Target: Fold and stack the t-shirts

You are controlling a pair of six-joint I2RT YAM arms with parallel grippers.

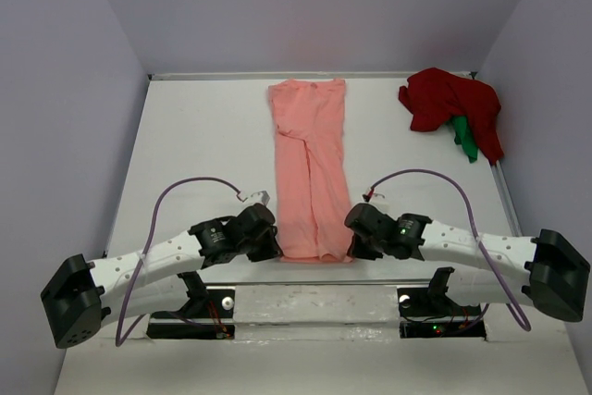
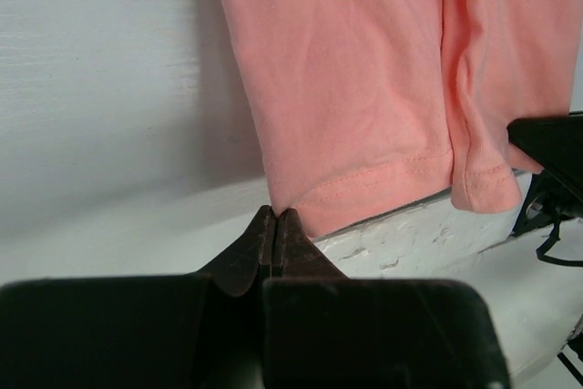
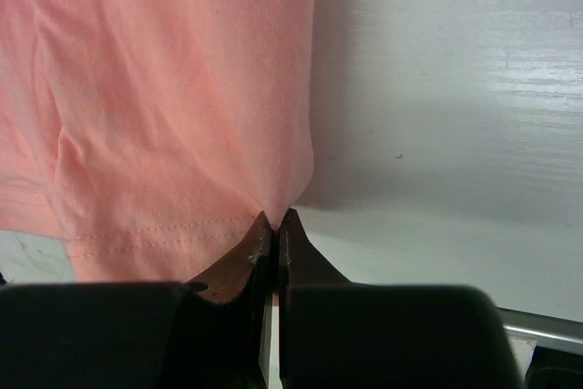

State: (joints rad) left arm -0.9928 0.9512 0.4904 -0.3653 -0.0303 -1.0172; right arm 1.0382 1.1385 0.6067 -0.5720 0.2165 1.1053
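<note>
red t-shirt (image 1: 450,108) overhead only, salmon hem (image 2: 383,184) pinched close-up

Bare white tabletop (image 1: 199,136) lies open on the left, between the pale lavender left wall (image 1: 65,90) and the long salmon-pink cloth t-shirt (image 1: 310,164) stretched down the middle to the near edge. On the right, the lane narrows at the back beside the crumpled dark red t-shirt (image 1: 444,99), heaped with a bright green t-shirt (image 1: 465,139) in the corner. The left gripper (image 1: 276,249) and right gripper (image 1: 352,249), jaws pinched on the pink hem's corners, and looping purple cables (image 1: 190,182) crowd the near edge.
</note>
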